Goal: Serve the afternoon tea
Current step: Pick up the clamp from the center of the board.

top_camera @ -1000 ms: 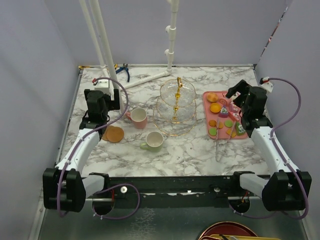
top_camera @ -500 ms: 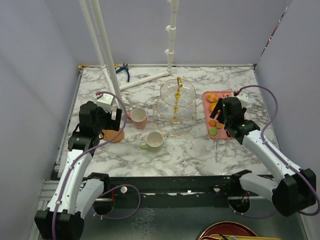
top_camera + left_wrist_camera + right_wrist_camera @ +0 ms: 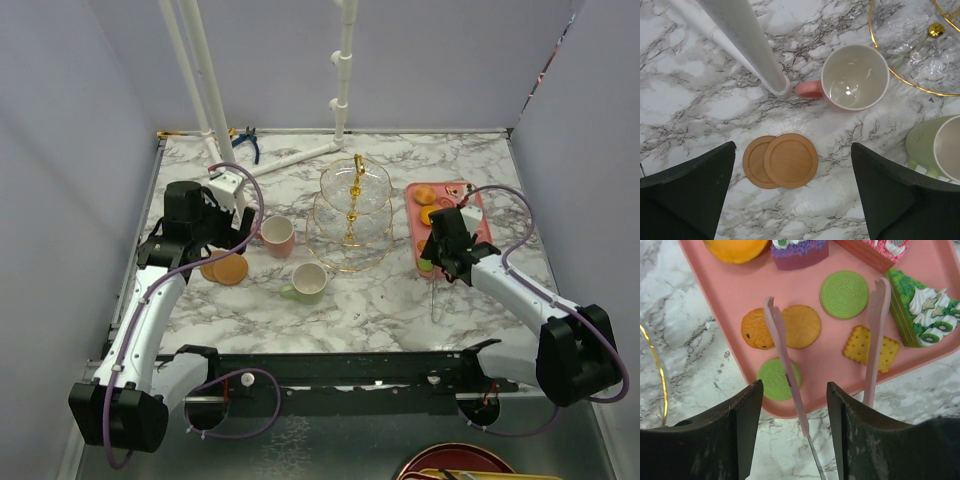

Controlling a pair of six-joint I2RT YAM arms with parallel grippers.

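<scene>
The clear three-tier stand [image 3: 353, 215] with its gold stem stands mid-table. To its left are the pink mug [image 3: 277, 236] [image 3: 855, 77], the pale-green mug [image 3: 307, 282] [image 3: 940, 150] and two overlapping brown coasters [image 3: 228, 268] [image 3: 781, 161]. My left gripper [image 3: 228, 242] [image 3: 792, 147] hovers wide open over the coasters. Cookies [image 3: 844, 294] and cakes [image 3: 920, 315] lie on the pink tray [image 3: 470, 200] [image 3: 740, 290]. Pink-tipped tongs [image 3: 437, 292] [image 3: 785, 360] rest with their tips on the tray. My right gripper [image 3: 438, 262] [image 3: 795, 385] hangs over the tongs with its fingers apart. One tong arm lies between them.
White pipes [image 3: 205, 90] rise at the back left, one lying along the table [image 3: 747, 50] close to the pink mug. Blue-handled pliers [image 3: 247, 140] lie at the back edge. Purple walls enclose three sides of the table.
The right arm swung from the tray's right side down to its near edge over the tongs, and its jaws have narrowed. The left gripper shifted around above the coasters, staying open.
</scene>
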